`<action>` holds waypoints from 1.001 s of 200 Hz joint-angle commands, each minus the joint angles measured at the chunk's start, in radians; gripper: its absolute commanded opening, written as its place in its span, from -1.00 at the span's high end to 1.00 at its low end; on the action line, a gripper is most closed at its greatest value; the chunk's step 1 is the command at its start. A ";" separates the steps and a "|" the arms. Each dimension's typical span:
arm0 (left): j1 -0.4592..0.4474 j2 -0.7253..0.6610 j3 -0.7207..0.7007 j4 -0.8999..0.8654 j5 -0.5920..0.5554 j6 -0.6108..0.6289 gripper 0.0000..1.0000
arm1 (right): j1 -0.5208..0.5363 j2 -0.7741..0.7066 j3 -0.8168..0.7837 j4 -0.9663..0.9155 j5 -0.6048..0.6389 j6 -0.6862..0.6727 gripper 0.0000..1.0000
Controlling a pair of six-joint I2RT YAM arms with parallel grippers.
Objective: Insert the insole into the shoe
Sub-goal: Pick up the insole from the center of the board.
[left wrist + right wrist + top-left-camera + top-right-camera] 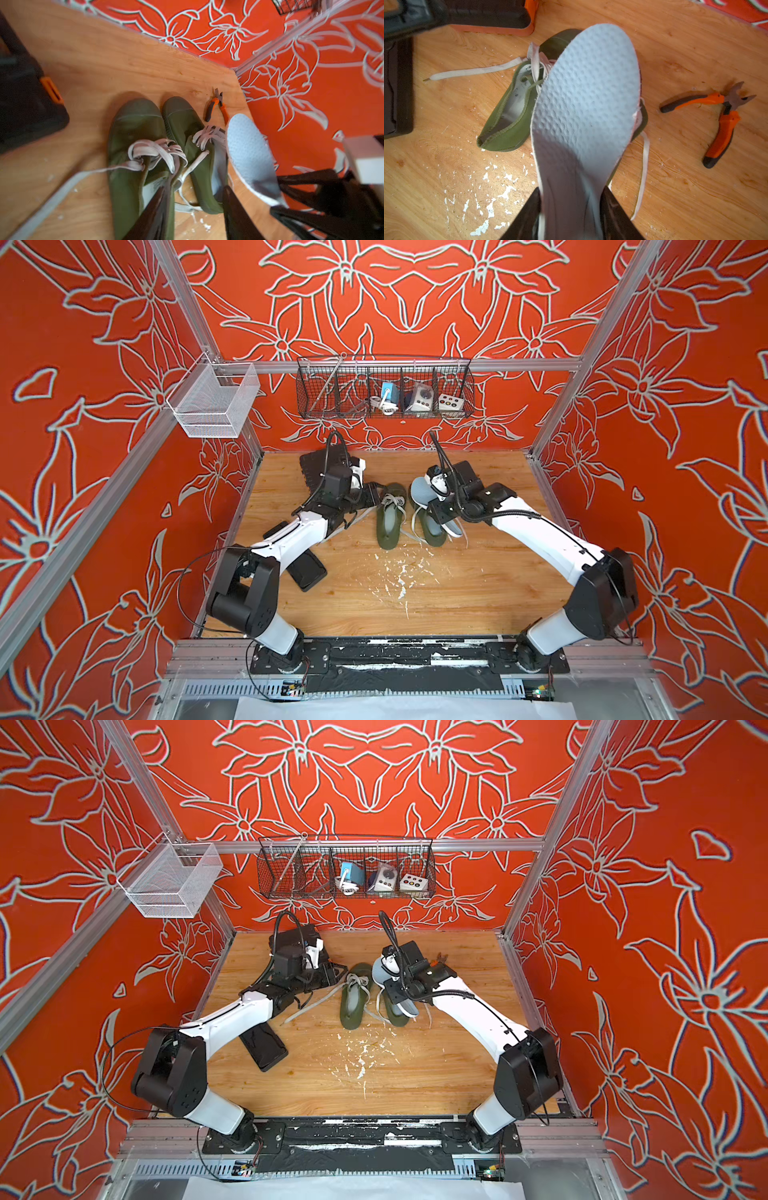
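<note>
The shoe (133, 128) and the other shoe (182, 118) are dark green with pale grey laces (158, 149). The insole (583, 99) is light blue-grey with little dots. The pliers (718, 133) have orange and black handles. The worktop (415, 605) is light brown wood with white flecks. The wall (415, 302) is red with white flowers.

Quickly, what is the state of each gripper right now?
Left gripper: open, holding nothing.
Right gripper: closed on the insole.

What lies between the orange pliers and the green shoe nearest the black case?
The other green shoe, as the left wrist view shows.
</note>
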State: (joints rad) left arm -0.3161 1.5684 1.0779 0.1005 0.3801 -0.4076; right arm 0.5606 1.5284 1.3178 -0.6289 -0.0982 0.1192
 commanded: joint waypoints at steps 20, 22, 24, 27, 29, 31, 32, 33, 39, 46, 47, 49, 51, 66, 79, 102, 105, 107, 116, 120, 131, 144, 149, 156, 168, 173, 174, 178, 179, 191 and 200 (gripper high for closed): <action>-0.007 0.081 0.103 -0.265 -0.056 0.613 0.24 | -0.064 -0.077 -0.047 -0.040 -0.031 0.011 0.09; -0.008 0.083 0.107 -0.269 -0.064 0.628 0.25 | -0.067 -0.079 -0.049 -0.041 -0.032 0.009 0.09; -0.010 0.085 0.109 -0.274 -0.072 0.642 0.26 | -0.070 -0.081 -0.049 -0.043 -0.034 0.009 0.09; -0.012 0.088 0.112 -0.280 -0.080 0.666 0.27 | -0.075 -0.084 -0.051 -0.044 -0.035 0.009 0.09; -0.014 0.090 0.114 -0.282 -0.086 0.683 0.27 | -0.077 -0.086 -0.050 -0.044 -0.036 0.007 0.09; -0.016 0.092 0.115 -0.286 -0.088 0.700 0.27 | -0.078 -0.088 -0.052 -0.046 -0.037 0.007 0.09; -0.016 0.093 0.117 -0.288 -0.090 0.708 0.28 | -0.081 -0.089 -0.052 -0.047 -0.037 0.007 0.09; -0.017 0.093 0.117 -0.289 -0.092 0.720 0.28 | -0.081 -0.089 -0.052 -0.046 -0.038 0.007 0.09; -0.024 0.094 0.114 -0.297 -0.102 0.778 0.29 | -0.089 -0.096 -0.055 -0.049 -0.040 0.004 0.09; -0.034 0.092 0.103 -0.291 -0.121 0.841 0.28 | -0.096 -0.102 -0.059 -0.049 -0.042 0.002 0.09; -0.035 0.092 0.101 -0.291 -0.122 0.850 0.28 | -0.097 -0.103 -0.060 -0.050 -0.042 0.002 0.09; -0.038 0.090 0.097 -0.291 -0.121 0.872 0.28 | -0.098 -0.104 -0.060 -0.051 -0.043 0.002 0.09; -0.040 0.089 0.092 -0.291 -0.120 0.892 0.28 | -0.100 -0.107 -0.061 -0.051 -0.043 0.001 0.09; -0.061 0.072 0.046 -0.254 -0.132 1.008 0.25 | -0.111 -0.113 -0.066 -0.055 -0.047 -0.002 0.09; -0.070 0.062 0.019 -0.218 -0.131 1.061 0.25 | -0.119 -0.116 -0.068 -0.059 -0.051 -0.004 0.09; -0.081 0.062 -0.002 -0.177 -0.119 1.131 0.25 | -0.131 -0.116 -0.069 -0.064 -0.058 -0.005 0.09; -0.082 0.064 -0.001 -0.176 -0.120 1.141 0.25 | -0.132 -0.116 -0.069 -0.064 -0.060 -0.005 0.09; -0.084 0.067 -0.001 -0.175 -0.121 1.146 0.25 | -0.133 -0.117 -0.069 -0.064 -0.060 -0.004 0.09; -0.087 0.079 0.003 -0.170 -0.137 1.166 0.25 | -0.135 -0.118 -0.069 -0.068 -0.061 -0.007 0.09; -0.089 0.087 0.008 -0.173 -0.143 1.174 0.25 | -0.137 -0.118 -0.069 -0.069 -0.062 -0.007 0.09; -0.091 0.108 0.027 -0.182 -0.157 1.188 0.24 | -0.140 -0.122 -0.071 -0.071 -0.062 -0.010 0.09; -0.095 0.129 0.045 -0.187 -0.184 1.201 0.24 | -0.145 -0.125 -0.072 -0.077 -0.059 -0.013 0.09; -0.096 0.135 0.048 -0.185 -0.191 1.207 0.24 | -0.147 -0.126 -0.072 -0.079 -0.058 -0.014 0.09; -0.098 0.142 0.050 -0.178 -0.204 1.212 0.24 | -0.149 -0.129 -0.074 -0.081 -0.058 -0.016 0.09; -0.101 0.154 0.056 -0.174 -0.213 1.217 0.23 | -0.155 -0.132 -0.078 -0.084 -0.058 -0.018 0.09; -0.104 0.159 0.057 -0.170 -0.217 1.216 0.23 | -0.156 -0.134 -0.080 -0.084 -0.058 -0.019 0.09; -0.104 0.160 0.058 -0.169 -0.219 1.216 0.23 | -0.158 -0.134 -0.080 -0.084 -0.059 -0.019 0.09; -0.107 0.164 0.059 -0.165 -0.223 1.215 0.24 | -0.159 -0.134 -0.082 -0.084 -0.060 -0.020 0.09; -0.108 0.164 0.059 -0.163 -0.222 1.216 0.24 | -0.159 -0.135 -0.082 -0.084 -0.061 -0.021 0.09; -0.116 0.174 0.059 -0.148 -0.234 1.217 0.23 | -0.163 -0.136 -0.082 -0.086 -0.061 -0.021 0.09; -0.125 0.184 0.062 -0.140 -0.242 1.217 0.23 | -0.166 -0.134 -0.081 -0.087 -0.062 -0.021 0.09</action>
State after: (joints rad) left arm -0.4194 1.7260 1.1187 -0.0723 0.1665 0.7700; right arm 0.4072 1.4162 1.2510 -0.6956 -0.1513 0.1165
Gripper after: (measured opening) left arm 0.385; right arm 0.454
